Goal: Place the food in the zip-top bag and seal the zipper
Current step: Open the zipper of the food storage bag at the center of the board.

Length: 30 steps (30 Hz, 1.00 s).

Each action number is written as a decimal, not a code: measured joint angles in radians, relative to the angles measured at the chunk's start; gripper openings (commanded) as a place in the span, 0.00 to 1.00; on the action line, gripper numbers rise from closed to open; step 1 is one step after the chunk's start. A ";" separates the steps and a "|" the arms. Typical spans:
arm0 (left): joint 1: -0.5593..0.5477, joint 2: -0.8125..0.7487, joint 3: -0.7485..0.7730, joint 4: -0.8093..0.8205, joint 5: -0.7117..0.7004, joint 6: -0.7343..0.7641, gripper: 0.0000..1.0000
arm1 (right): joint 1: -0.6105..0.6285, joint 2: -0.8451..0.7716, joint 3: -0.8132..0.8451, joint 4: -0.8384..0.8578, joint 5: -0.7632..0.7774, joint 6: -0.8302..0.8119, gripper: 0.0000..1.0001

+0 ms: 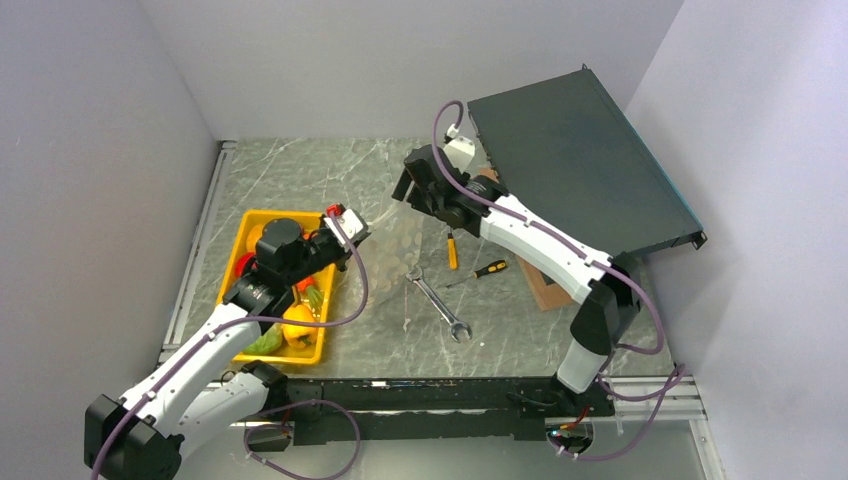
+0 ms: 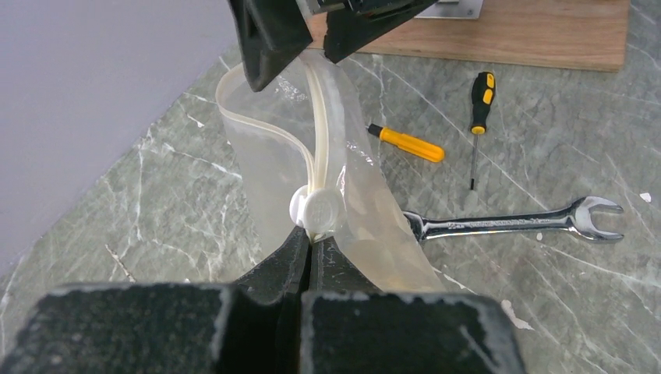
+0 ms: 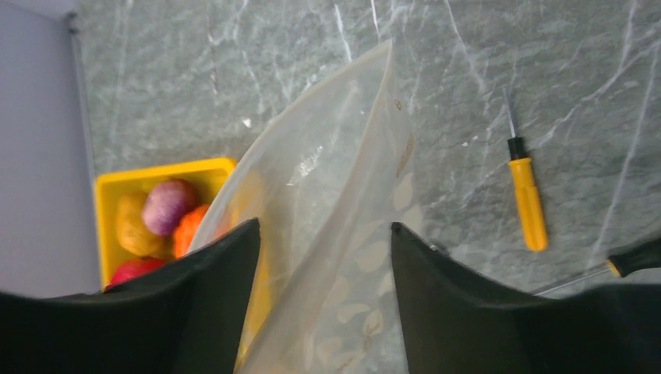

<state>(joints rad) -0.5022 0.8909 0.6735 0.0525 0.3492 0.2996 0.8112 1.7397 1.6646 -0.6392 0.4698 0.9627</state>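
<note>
The zip-top bag (image 1: pixel 398 245) is held up off the table between my two grippers. My left gripper (image 1: pixel 350 228) is shut on its mouth edge, and the left wrist view shows the jaws (image 2: pixel 313 234) pinched just below a round white slider (image 2: pixel 319 209) on the zipper (image 2: pixel 318 117). My right gripper (image 1: pixel 408 188) is open, its fingers (image 3: pixel 210 273) on either side of the bag (image 3: pixel 327 179); the left wrist view shows them straddling the zipper strip. The food (image 1: pixel 298 322) lies in the yellow tray (image 1: pixel 262 214); purple, orange and red pieces (image 3: pixel 166 204) show in the right wrist view.
A steel wrench (image 1: pixel 440 305) and two screwdrivers (image 1: pixel 452 250) (image 1: pixel 482 270) lie right of the bag. A wooden block (image 1: pixel 545 285) and a tilted dark panel (image 1: pixel 580 160) stand at the right. Walls close in on the left, back and right.
</note>
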 measured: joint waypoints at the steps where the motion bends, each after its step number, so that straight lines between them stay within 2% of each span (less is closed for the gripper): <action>1: -0.002 0.003 0.000 -0.003 0.000 0.002 0.00 | 0.000 0.011 0.002 -0.004 0.000 -0.002 0.45; 2: -0.003 0.005 0.000 -0.009 -0.001 0.003 0.01 | 0.000 0.016 0.002 -0.008 -0.001 -0.004 0.35; 3: -0.004 0.008 0.000 -0.013 -0.003 0.003 0.07 | 0.000 0.018 0.002 -0.011 -0.003 -0.008 0.29; 6: -0.005 0.013 0.001 -0.027 -0.005 0.002 0.41 | 0.000 0.018 0.002 -0.010 -0.002 -0.016 0.13; 7: -0.005 0.016 0.005 -0.040 -0.003 0.002 0.56 | 0.000 0.018 0.002 -0.010 0.000 -0.020 0.07; 8: -0.005 0.020 0.014 -0.064 0.000 -0.003 0.64 | 0.000 0.018 0.002 -0.009 0.000 -0.026 0.02; 12: -0.002 0.020 0.045 -0.124 0.045 -0.009 0.77 | 0.000 0.014 0.001 0.012 -0.004 -0.095 0.00; 18: 0.028 -0.106 0.032 -0.116 0.170 -0.044 0.86 | 0.003 -0.066 -0.105 0.129 -0.066 -0.278 0.00; 21: 0.039 -0.189 0.013 -0.077 0.173 -0.080 0.87 | 0.018 -0.144 -0.198 0.198 -0.112 -0.385 0.00; 25: 0.048 -0.221 0.006 -0.006 0.077 -0.172 0.72 | 0.076 -0.240 -0.307 0.288 -0.138 -0.512 0.00; 30: 0.055 -0.133 0.028 -0.023 -0.073 -0.317 0.73 | 0.179 -0.294 -0.374 0.367 -0.125 -0.618 0.00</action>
<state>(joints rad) -0.4469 0.7578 0.7017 0.0296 0.2760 -0.0170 0.9897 1.4456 1.2903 -0.2722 0.3450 0.3447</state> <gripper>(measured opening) 0.723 0.009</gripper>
